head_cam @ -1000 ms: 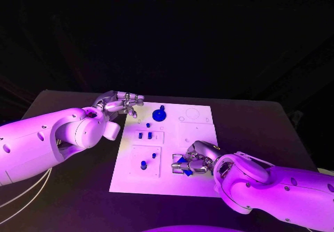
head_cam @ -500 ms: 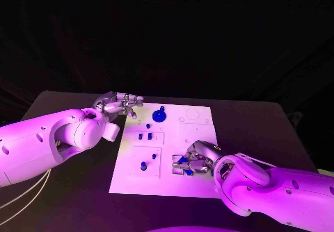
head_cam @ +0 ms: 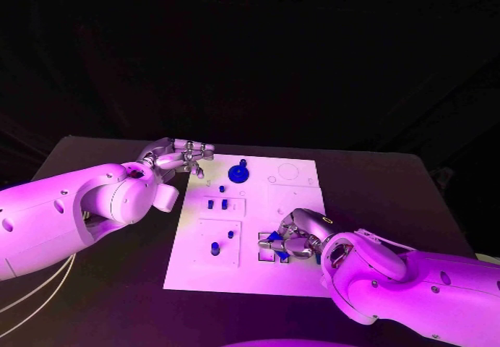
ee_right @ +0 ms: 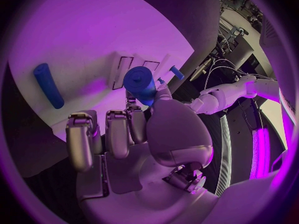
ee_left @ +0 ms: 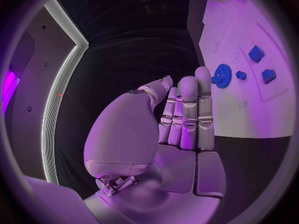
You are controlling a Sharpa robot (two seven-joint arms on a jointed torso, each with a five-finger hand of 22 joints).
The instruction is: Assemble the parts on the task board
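The white task board (head_cam: pixel 281 195) lies mid-table. My right hand (head_cam: pixel 297 237) is over its near right part and pinches a short blue cylinder (ee_right: pixel 140 84) between thumb and fingers, just above the plate. Another blue cylinder (ee_right: pixel 49 84) lies flat on the board beside that hand. A blue gear (head_cam: pixel 238 172) sits near the board's far edge. Small blue pegs (head_cam: pixel 216 204) stand in the left middle block, and two more (head_cam: pixel 214 248) in the near left block. My left hand (head_cam: pixel 179 155) hovers at the board's far left corner, fingers straight and holding nothing (ee_left: pixel 184 114).
The black table (head_cam: pixel 396 188) surrounds the board, with bare room to its right and far side. My left forearm (head_cam: pixel 84 210) reaches in from the left toward the board's far left corner. Round outlines (head_cam: pixel 289 171) mark the board's far right corner.
My right hand has shifted very slightly with the blue cylinder still in it. The left hand has stayed where it was.
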